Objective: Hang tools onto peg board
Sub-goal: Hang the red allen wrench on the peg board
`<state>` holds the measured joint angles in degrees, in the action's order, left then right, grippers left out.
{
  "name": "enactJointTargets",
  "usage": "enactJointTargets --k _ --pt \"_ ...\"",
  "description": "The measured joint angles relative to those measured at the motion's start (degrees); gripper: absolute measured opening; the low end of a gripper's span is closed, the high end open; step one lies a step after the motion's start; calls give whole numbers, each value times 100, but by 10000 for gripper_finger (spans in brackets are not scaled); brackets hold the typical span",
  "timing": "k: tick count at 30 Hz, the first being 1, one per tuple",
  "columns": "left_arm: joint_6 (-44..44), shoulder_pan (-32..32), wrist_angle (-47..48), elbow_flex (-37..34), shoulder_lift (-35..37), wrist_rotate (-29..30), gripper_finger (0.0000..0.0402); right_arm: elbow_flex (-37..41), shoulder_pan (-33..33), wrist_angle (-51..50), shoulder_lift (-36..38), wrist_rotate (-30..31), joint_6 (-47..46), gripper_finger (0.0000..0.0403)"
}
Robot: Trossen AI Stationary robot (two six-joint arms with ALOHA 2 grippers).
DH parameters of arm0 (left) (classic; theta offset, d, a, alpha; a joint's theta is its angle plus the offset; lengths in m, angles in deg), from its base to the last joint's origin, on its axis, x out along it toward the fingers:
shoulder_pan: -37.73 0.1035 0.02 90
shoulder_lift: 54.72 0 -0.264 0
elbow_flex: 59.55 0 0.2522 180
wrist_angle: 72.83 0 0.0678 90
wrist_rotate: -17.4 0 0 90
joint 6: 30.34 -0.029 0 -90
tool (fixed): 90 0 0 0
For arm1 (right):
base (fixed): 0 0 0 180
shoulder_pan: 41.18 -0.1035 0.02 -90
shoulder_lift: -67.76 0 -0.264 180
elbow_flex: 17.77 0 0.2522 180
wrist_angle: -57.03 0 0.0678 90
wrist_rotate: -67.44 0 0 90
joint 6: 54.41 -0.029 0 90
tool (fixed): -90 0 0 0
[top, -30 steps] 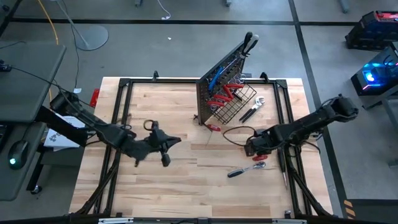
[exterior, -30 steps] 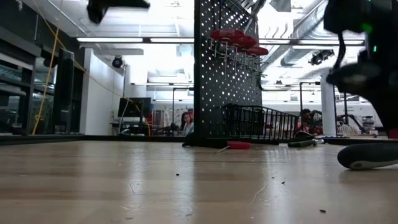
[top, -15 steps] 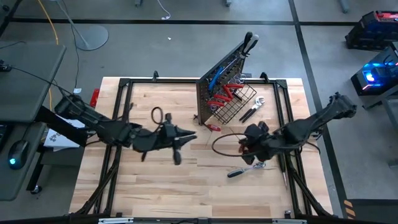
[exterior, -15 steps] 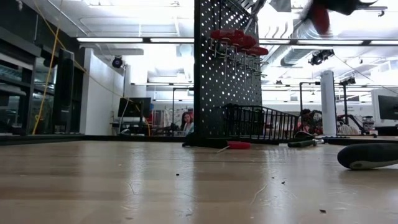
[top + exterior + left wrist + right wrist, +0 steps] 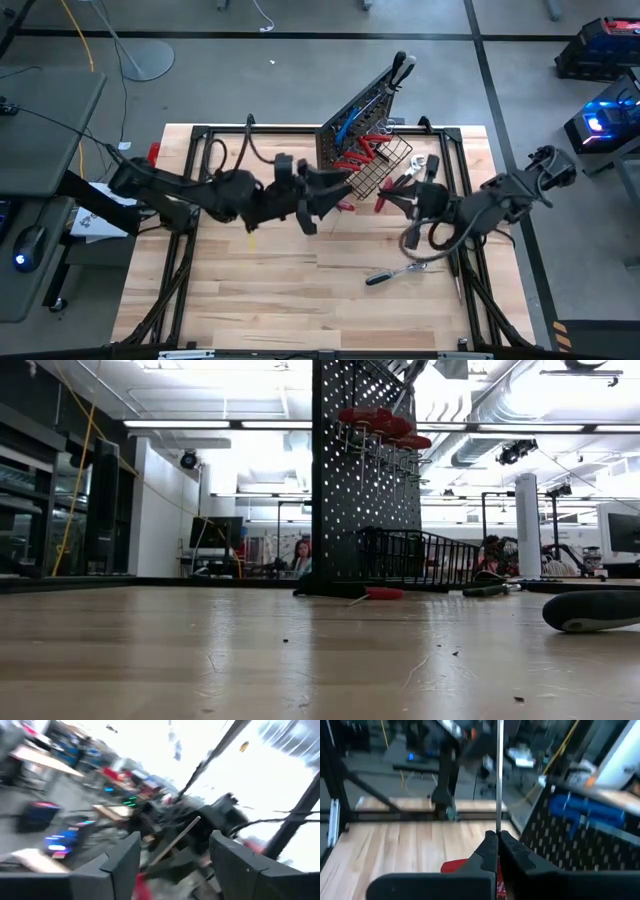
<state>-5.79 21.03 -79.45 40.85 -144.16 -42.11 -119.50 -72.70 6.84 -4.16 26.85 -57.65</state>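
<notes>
Right fingers (image 5: 496,851) pinch a red-handled screwdriver (image 5: 498,775) beside the peg board (image 5: 352,135); left fingers (image 5: 122,862) spread, empty.

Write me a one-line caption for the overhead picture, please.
Two dark arms meet at the black peg board: the right gripper carries a red-handled screwdriver, while the left gripper reaches in, jaws open.

Left wrist cam was pretty smeared. The left hand (image 5: 172,857) had its two dark fingers (image 5: 112,865) spread apart at the bottom, with a thin pale rod (image 5: 172,840) slanting between them. A bit of red (image 5: 141,887) showed low in the gap. Behind was a cluttered room with blue lights (image 5: 57,842).
</notes>
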Motion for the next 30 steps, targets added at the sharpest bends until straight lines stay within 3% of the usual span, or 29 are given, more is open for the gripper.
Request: enactJointTargets --k 3,6,12,20,26,30 --pt "355 113 -679 99 -196 -409 223 -8 128 679 0 -233 540 0" --pt "273 169 -918 210 -347 -458 223 -8 234 1056 0 -598 718 0" --pt "2 269 -856 284 -578 -474 223 -8 500 988 -2 -1235 9 0" --pt "-1214 246 -289 288 -575 -493 223 -8 716 482 -88 -2090 -1184 0" --pt "-2676 76 -230 288 -566 -490 223 -6 822 353 -160 -2083 -1482 0" --pt "-3112 4 -165 288 -560 -452 223 -6 835 382 -174 -2123 -1491 0"
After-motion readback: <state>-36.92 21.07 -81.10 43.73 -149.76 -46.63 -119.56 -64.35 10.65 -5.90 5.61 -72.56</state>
